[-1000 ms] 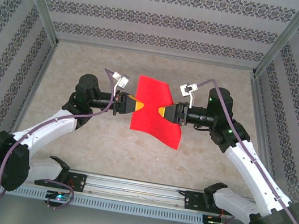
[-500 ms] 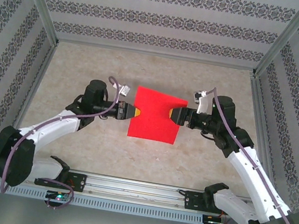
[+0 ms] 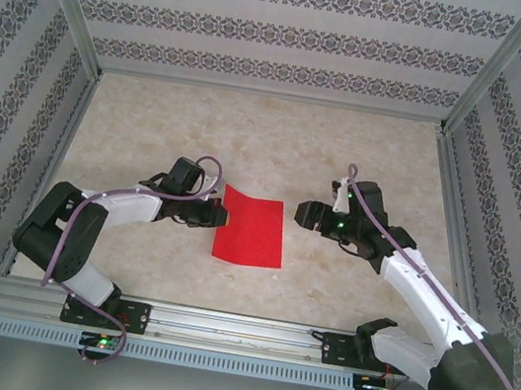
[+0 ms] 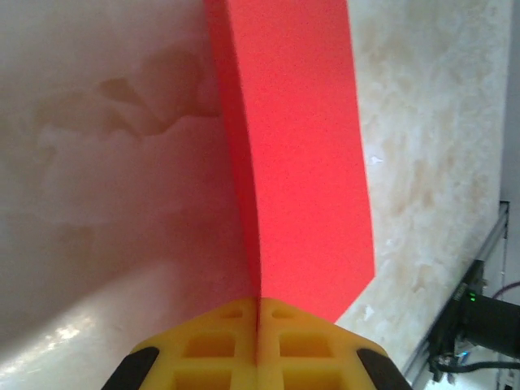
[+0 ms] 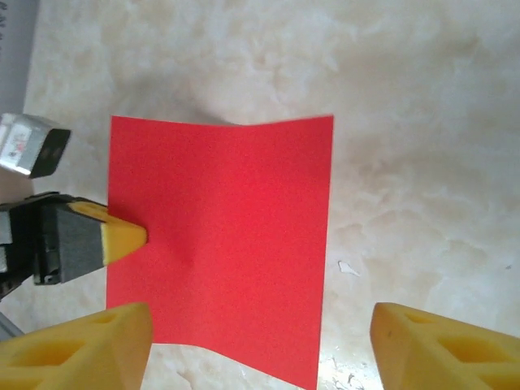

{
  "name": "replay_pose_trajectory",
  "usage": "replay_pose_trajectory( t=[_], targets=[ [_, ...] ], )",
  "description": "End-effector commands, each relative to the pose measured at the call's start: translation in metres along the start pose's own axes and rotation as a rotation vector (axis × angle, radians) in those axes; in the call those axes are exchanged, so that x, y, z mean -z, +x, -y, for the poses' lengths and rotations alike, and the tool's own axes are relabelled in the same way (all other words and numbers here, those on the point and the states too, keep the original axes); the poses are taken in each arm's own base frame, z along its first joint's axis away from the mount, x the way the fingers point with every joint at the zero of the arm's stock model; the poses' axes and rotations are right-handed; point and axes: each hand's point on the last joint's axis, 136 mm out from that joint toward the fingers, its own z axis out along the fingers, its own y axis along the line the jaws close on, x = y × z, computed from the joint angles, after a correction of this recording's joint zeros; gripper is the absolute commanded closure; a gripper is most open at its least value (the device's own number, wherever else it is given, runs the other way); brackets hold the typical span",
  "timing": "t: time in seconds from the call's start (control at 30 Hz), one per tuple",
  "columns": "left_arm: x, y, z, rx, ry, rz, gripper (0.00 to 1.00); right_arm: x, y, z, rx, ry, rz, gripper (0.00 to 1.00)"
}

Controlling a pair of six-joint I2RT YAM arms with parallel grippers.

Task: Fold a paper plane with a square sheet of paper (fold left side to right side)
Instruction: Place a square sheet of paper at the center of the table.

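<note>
The square sheet of paper (image 3: 252,229) is bright red and lies low over the marbled table, about midway from left to right. My left gripper (image 3: 221,216) is shut on the middle of its left edge. In the left wrist view the yellow fingers (image 4: 227,345) press together on the sheet (image 4: 301,162), which stands edge-on ahead of my left gripper (image 4: 258,313). My right gripper (image 3: 304,212) hangs open just right of the sheet, apart from it. In the right wrist view the sheet (image 5: 227,244) shows a soft bend up its middle, and my right gripper (image 5: 260,349) holds nothing.
A metal rail (image 3: 238,331) with both arm bases runs along the near edge. Patterned walls and metal posts (image 3: 452,127) close in the table on three sides. A small white scrap (image 5: 347,269) lies just by the sheet's near right corner.
The right gripper has opened, let go of the sheet's right edge and backed off. Both arms have come down and nearer, and the left gripper has brought the sheet down to the table.
</note>
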Motion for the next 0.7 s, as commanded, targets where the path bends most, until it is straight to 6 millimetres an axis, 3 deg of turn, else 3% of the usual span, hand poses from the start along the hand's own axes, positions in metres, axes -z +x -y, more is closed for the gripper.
replay_pose_trajectory(
  t=[0.0, 0.13, 0.33, 0.67],
  targets=[
    [-0.001, -0.001, -0.01, -0.015, -0.068, 0.001, 1.0, -0.021, 0.003, -0.001, -0.032, -0.013, 0.017, 0.35],
    [-0.003, 0.001, -0.019, -0.014, -0.1, -0.001, 1.0, -0.05, 0.019, 0.0, -0.059, -0.027, -0.049, 0.5],
    [-0.003, 0.002, -0.019, -0.022, -0.108, -0.01, 1.0, -0.079, 0.029, 0.001, -0.055, -0.009, -0.112, 0.73],
    [-0.001, 0.003, -0.02, -0.04, -0.123, -0.026, 0.99, -0.102, 0.031, 0.006, -0.063, 0.01, -0.145, 0.95]
  ],
)
